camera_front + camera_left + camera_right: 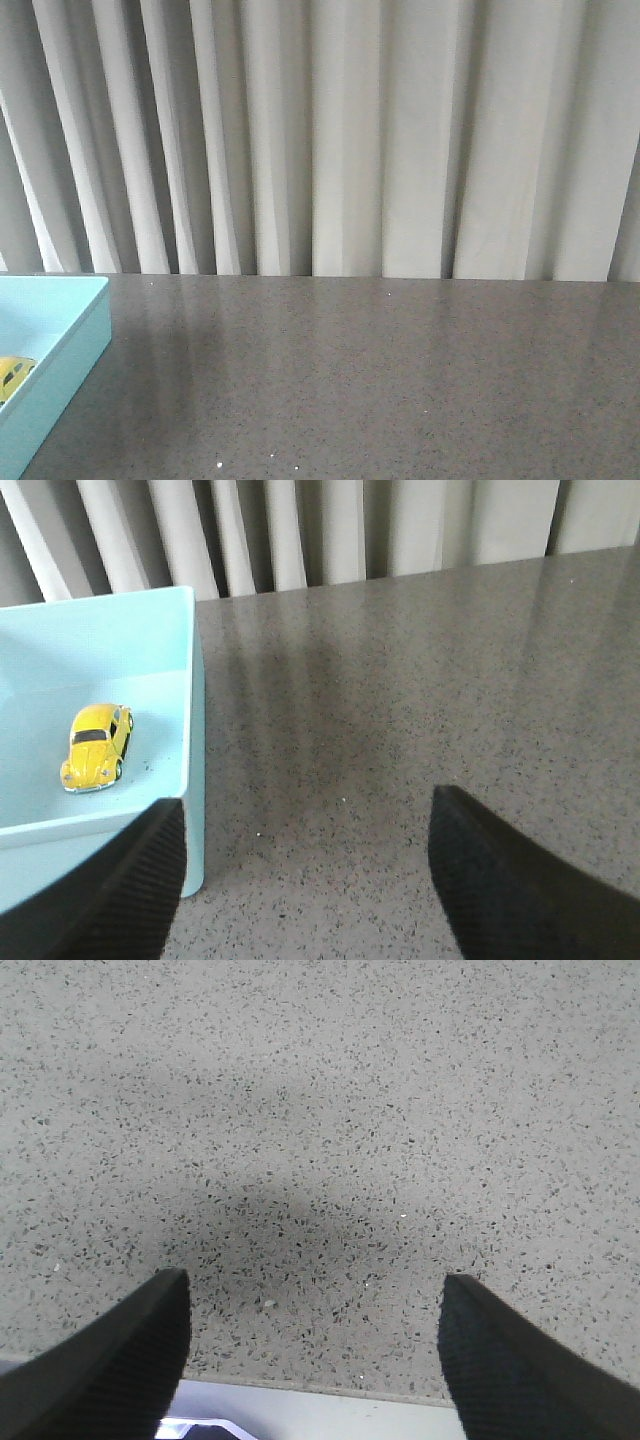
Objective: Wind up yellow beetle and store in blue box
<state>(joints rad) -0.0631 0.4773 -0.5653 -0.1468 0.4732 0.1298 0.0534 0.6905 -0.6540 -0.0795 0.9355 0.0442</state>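
The curtain hangs in pale vertical folds behind the whole scene, meeting the far edge of the table.

The table is a grey speckled stone surface. It shows bare under both grippers, with a soft shadow on it between the right fingers.

The blue box stands on the table at the robot's left. In the left wrist view its near corner sits directly beyond the one finger, which overlaps the box wall in the picture; whether the two touch cannot be told. The other finger is well apart from the box, over bare table.

The left gripper is spread wide and holds nothing; only table surface shows between its two dark textured fingers.

The right gripper is likewise spread wide and empty, its fingers hanging over bare table near the table's edge. Neither gripper appears in the front view.

The yellow beetle rests on its wheels on the floor of the blue box, inside the wall, apart from every side. It lies beyond the left gripper's box-side finger, clear of both fingers and untouched.
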